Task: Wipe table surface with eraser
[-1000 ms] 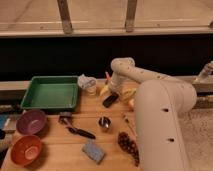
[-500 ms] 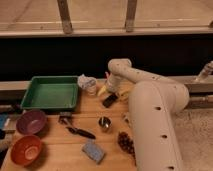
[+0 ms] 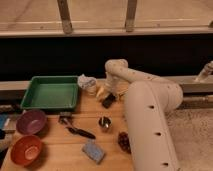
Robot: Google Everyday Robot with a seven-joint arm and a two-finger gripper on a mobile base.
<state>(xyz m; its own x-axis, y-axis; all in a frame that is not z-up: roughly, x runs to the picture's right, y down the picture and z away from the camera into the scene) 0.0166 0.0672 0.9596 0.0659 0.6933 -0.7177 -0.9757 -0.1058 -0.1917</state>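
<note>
The white arm (image 3: 150,125) rises from the lower right, bends at the far side of the table (image 3: 55,150) and drops its wrist straight down. The end effector (image 3: 107,93) sits low at the wrist's tip, directly over the eraser (image 3: 108,101). Whether it is open or gripping anything cannot be told. The eraser lies on the planks right of the green tray (image 3: 50,93). Since the earlier frame, the arm's thick link has swung slightly left (the eraser has not shifted).
</note>
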